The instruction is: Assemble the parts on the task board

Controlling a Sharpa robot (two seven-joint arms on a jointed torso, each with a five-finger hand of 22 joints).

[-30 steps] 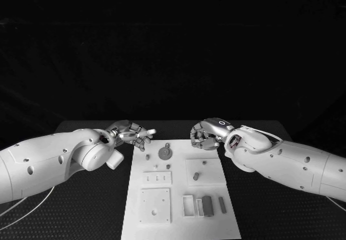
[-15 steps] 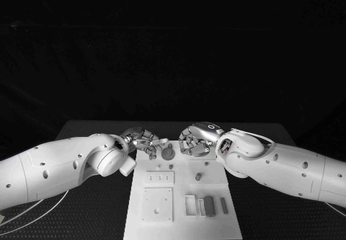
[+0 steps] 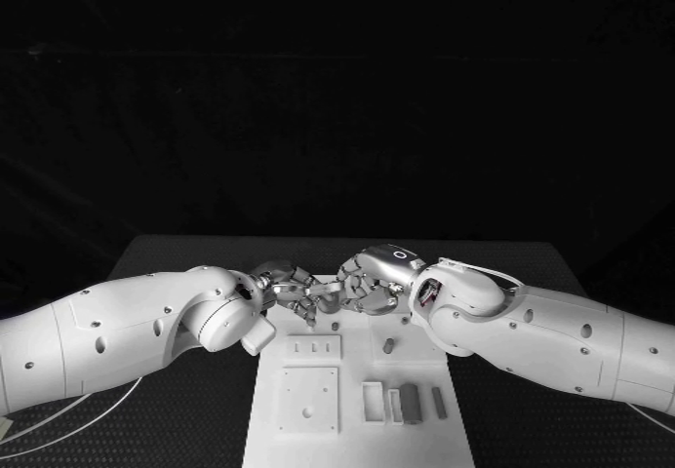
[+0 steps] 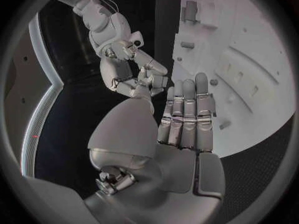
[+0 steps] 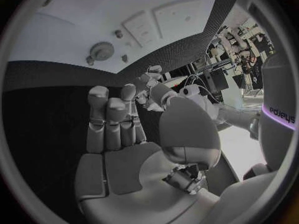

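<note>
The white task board (image 3: 352, 434) lies in the middle of the table. My left hand (image 3: 289, 283) and right hand (image 3: 369, 283) meet over its far end, fingertips close together; whether they touch I cannot tell. Both hold nothing. The left hand (image 4: 187, 119) has straight fingers over the board's edge (image 4: 249, 50), facing the right hand (image 4: 131, 67). The right hand (image 5: 115, 124) is curled, with a grey gear (image 5: 101, 50) lying on the board (image 5: 74, 15) beyond it. Grey bars (image 3: 408, 402) sit in a near-right recess, and a peg (image 3: 387, 345) stands at mid-board.
A slotted white block (image 3: 311, 347) and a square plate (image 3: 307, 398) sit on the board's left half. Black table (image 3: 169, 429) borders the board on both sides. Both white forearms crowd the board's far corners. A cable (image 3: 70, 419) loops under the left arm.
Both hands have moved inward from the board's far corners and now meet over its far middle, covering the gear in the head view. The parts have not moved.
</note>
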